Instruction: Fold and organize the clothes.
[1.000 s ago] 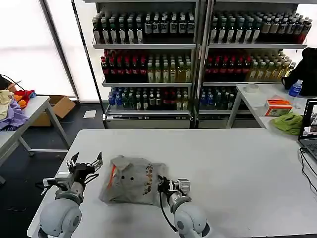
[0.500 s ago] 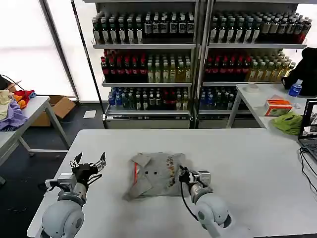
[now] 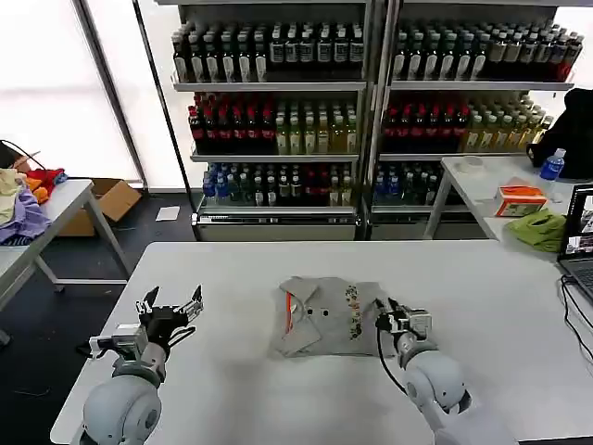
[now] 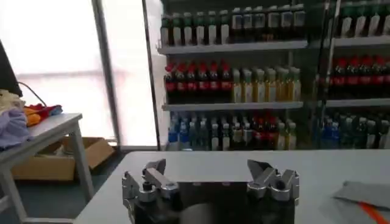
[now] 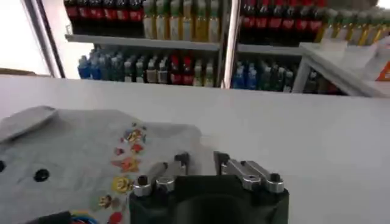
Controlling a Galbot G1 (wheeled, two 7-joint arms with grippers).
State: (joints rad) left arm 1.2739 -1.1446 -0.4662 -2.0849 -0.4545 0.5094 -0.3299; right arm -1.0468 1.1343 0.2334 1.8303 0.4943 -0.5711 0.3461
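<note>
Dragged rightward, shirt (image 3: 322,317) is released by right gripper (image 3: 389,318); left gripper (image 3: 170,308) hovers open.

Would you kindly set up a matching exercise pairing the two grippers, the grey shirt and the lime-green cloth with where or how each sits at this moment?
Things:
1. left gripper
2. right gripper
3. grey shirt
4. lime-green cloth

States:
A. lies folded mid-table, print and red-lined collar up
B. open, above the table's left part, apart from the shirt
C. on the side table at far right
D. at the shirt's right edge, beside the print

Pairs: 1-B, 2-D, 3-A, 4-C
</note>
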